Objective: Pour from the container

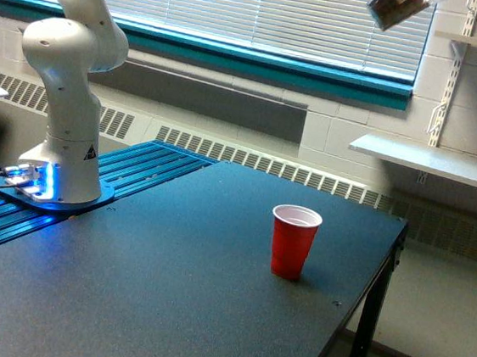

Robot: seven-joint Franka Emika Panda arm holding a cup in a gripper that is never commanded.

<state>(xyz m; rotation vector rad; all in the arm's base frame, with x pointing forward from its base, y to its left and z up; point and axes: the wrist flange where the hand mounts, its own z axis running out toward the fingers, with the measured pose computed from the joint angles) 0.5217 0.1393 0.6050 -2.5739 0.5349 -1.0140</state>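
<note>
1. the container (pixel 396 7) was at the very top edge of the exterior view, toward its right, tilted, with brown bits showing through the clear wall.
2. it hung high in front of the window blinds (pixel 265 11), well above the red cup (pixel 292 240) and a bit to the exterior view's right of it.
3. gripper was cropped out above the frame; jaws not shown, cannot tell whether spread or pinching the cup.
4. red cup stood upright on the dark table (pixel 167 290), near its right edge, white inside visible, looked empty from this angle.
5. robot base (pixel 60 151) sat at the exterior view's left, well apart from both cups.
6. handling guess: thin clear plastic, light, flexes easily, so a hard squeeze would likely buckle it; smooth wall may slip.
7. best hold looked to be mid-wall on the ribbing, gentle pressure, rim left free for pouring.
8. granules should run out loosely once tipped further; likely needs lining up over the red cup first.
</note>
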